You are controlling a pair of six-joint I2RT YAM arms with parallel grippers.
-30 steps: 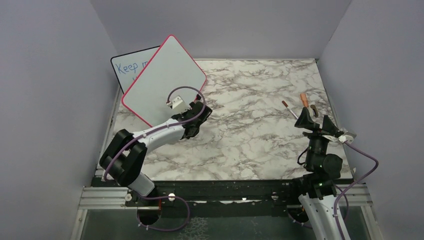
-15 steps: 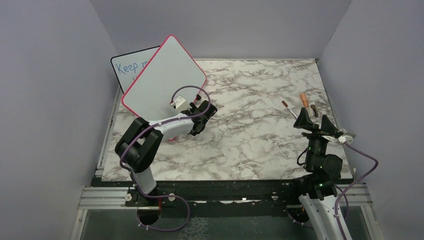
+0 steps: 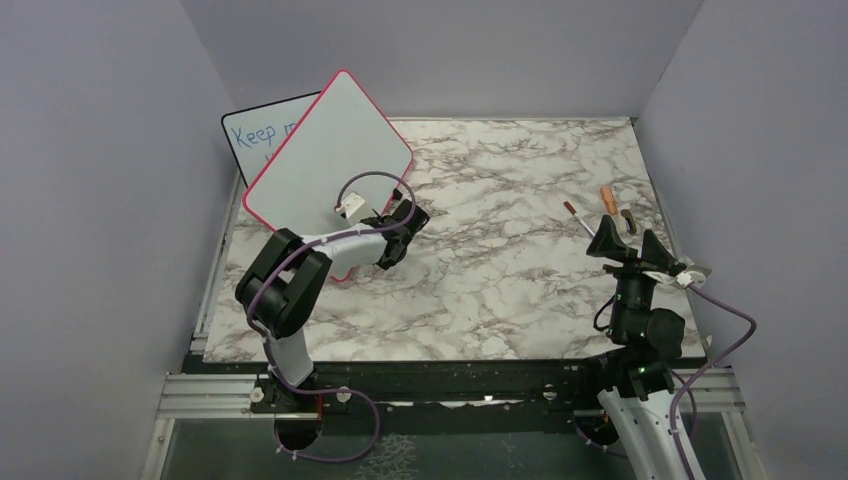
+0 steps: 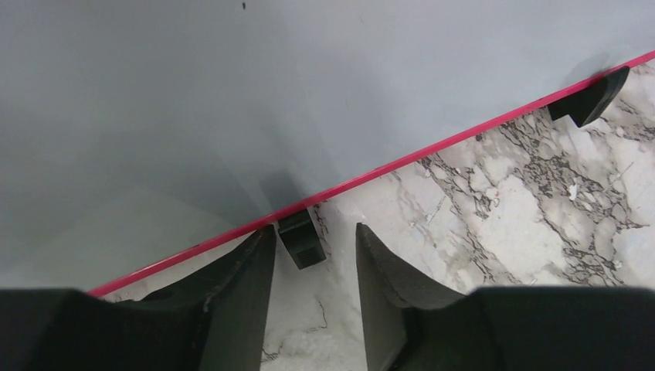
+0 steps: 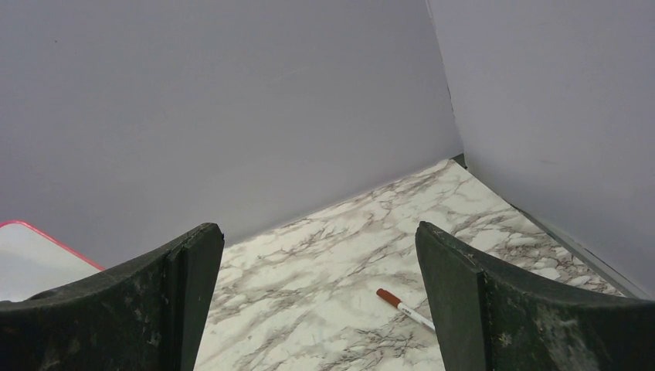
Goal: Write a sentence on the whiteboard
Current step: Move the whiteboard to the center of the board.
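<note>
Since a second ago the left arm has folded in: its elbow has swung right and up toward the board, while the wrist has stayed at the board's lower right edge. The board itself and the right arm have not shifted.

The left end effector [image 4: 313,230] hangs low over the counter [image 3: 520,260], its fingers [image 4: 247,278] partly apart and closed on nothing. A small black foot [image 4: 300,241] of the whiteboard [image 3: 320,150] lies just ahead of the gap between the tips, and we see no contact with either finger. The thin red-pink frame [image 4: 432,148] runs slantwise across the wrist view, with a second black foot [image 4: 588,97] farther along the same edge.

The whiteboard sits at the back left of the counter, turned cornerwise, its face plain white in both views. It does not lie flat but is propped up. It overlaps a smaller black-framed board [image 3: 255,135] bearing blue handwriting that begins "Keep".

The right end effector [image 5: 318,229] is spread wide and holds nothing, raised above the counter's right side. Just beyond it lies a white marker with a red cap [image 5: 405,309]. From above, an orange-handled tool [image 3: 608,198] and a dark curved object lie near it, close to the right wall.
</note>
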